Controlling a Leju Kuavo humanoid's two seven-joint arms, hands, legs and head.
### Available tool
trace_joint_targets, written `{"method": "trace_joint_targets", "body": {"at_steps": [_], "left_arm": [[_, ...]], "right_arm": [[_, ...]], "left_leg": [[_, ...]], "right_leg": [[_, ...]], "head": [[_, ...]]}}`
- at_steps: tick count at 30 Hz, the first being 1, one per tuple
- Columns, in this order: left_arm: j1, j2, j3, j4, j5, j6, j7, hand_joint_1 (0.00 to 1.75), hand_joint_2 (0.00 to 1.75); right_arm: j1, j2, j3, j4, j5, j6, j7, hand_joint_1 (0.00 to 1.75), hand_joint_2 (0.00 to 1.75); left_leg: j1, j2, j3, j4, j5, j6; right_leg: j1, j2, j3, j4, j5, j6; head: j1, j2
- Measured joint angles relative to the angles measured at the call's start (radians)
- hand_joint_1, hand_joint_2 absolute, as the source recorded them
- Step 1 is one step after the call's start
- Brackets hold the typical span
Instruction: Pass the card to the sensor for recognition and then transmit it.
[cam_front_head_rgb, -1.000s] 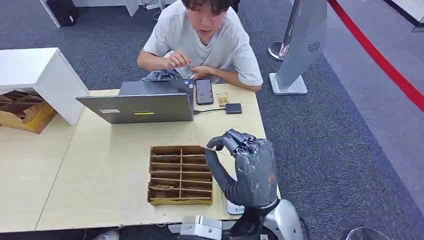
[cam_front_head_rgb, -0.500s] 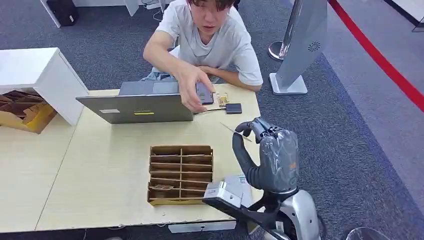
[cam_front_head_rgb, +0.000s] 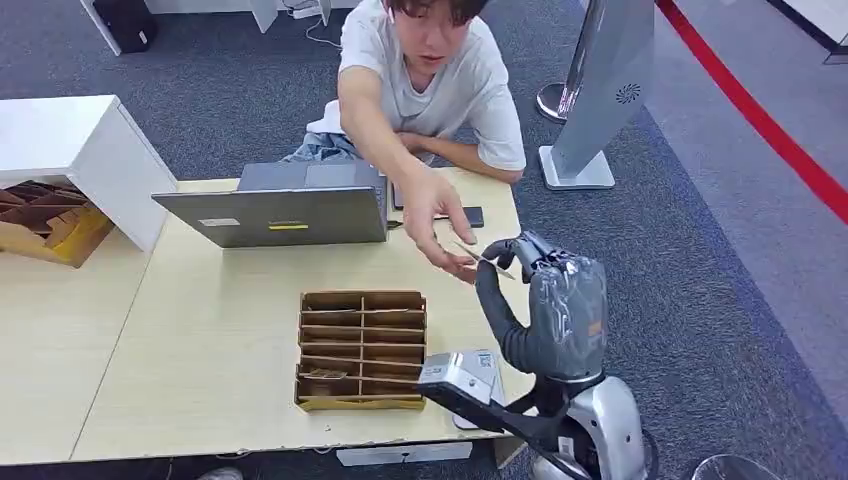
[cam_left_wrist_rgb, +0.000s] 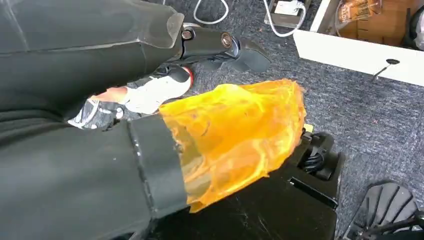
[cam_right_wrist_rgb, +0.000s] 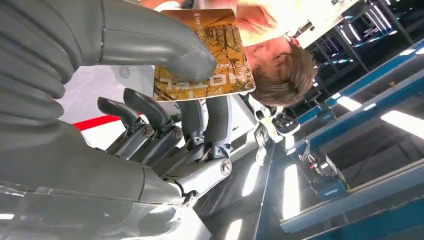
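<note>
Robot hand: my right robot hand (cam_front_head_rgb: 548, 300) pinches the card (cam_front_head_rgb: 487, 260), lifted past the tabletop (cam_front_head_rgb: 200, 330) edge.
Change: the person's hand (cam_front_head_rgb: 440, 225) has left the laptop (cam_front_head_rgb: 275, 205) and now touches the card.
Meaning: I judge handover is imminent.
Left robot hand: I cannot tell its state.

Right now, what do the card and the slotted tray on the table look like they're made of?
Card: thin and rigid, probably plastic, with a glossy printed yellow-brown picture; it stays flat in the right robot hand. Slotted tray: matte brown corrugated cardboard, judging by its cut divider edges.
</note>
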Motion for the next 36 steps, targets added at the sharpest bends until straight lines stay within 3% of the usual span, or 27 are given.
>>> {"method": "trace_joint_targets", "body": {"at_steps": [9,18,19,20,22,23,36], "left_arm": [[-0.005,-0.002,0.000,0.000,-0.078,-0.016,0.025,0.00,0.00],[-0.011,-0.003,0.000,-0.001,-0.105,-0.016,0.039,0.00,0.00],[-0.011,-0.003,0.000,-0.001,-0.105,-0.016,0.039,0.00,0.00],[-0.011,-0.003,0.000,-0.001,-0.105,-0.016,0.039,0.00,0.00],[-0.011,-0.002,0.000,-0.001,-0.105,-0.016,0.039,0.00,0.00],[-0.011,-0.002,0.000,-0.001,-0.105,-0.016,0.039,0.00,0.00],[-0.011,-0.002,0.000,-0.001,-0.093,-0.018,0.050,0.00,0.00]], "right_arm": [[-0.035,0.018,-0.051,0.082,0.056,0.091,0.042,1.75,1.75],[-0.086,0.050,-0.059,0.243,0.079,0.113,0.054,1.73,1.75],[-0.088,0.052,-0.058,0.253,0.081,0.114,0.054,0.42,1.75],[-0.090,0.053,-0.057,0.262,0.082,0.115,0.054,0.00,1.75],[-0.092,0.057,-0.057,0.277,0.082,0.116,0.056,0.00,1.75],[-0.092,0.058,-0.057,0.281,0.082,0.116,0.056,0.00,0.00],[-0.083,0.058,-0.034,0.261,0.059,0.096,0.047,0.00,0.00]], "left_leg": [[0.000,0.000,0.000,0.000,0.000,0.000],[0.000,0.000,0.000,0.000,0.001,0.000],[0.000,0.000,0.000,0.000,0.001,0.000],[0.000,0.000,0.000,0.000,0.001,0.000],[0.000,0.000,0.000,0.000,0.001,0.000],[0.000,0.000,-0.001,0.000,0.001,0.000],[0.000,0.000,0.000,0.000,0.001,0.000]], "right_leg": [[0.000,0.000,0.000,0.000,0.000,0.000],[0.000,0.000,0.000,0.000,0.001,0.000],[0.000,0.000,0.000,0.000,0.001,0.000],[0.000,0.000,0.000,0.000,0.001,0.000],[0.000,0.000,0.000,0.000,0.001,0.000],[0.000,0.000,0.000,0.000,0.001,0.000],[0.000,0.000,-0.001,0.000,0.001,0.000]], "head": [[0.000,0.000],[0.000,0.000],[0.000,0.000],[0.000,0.000],[0.000,0.000],[0.000,0.000],[0.000,0.000]]}}
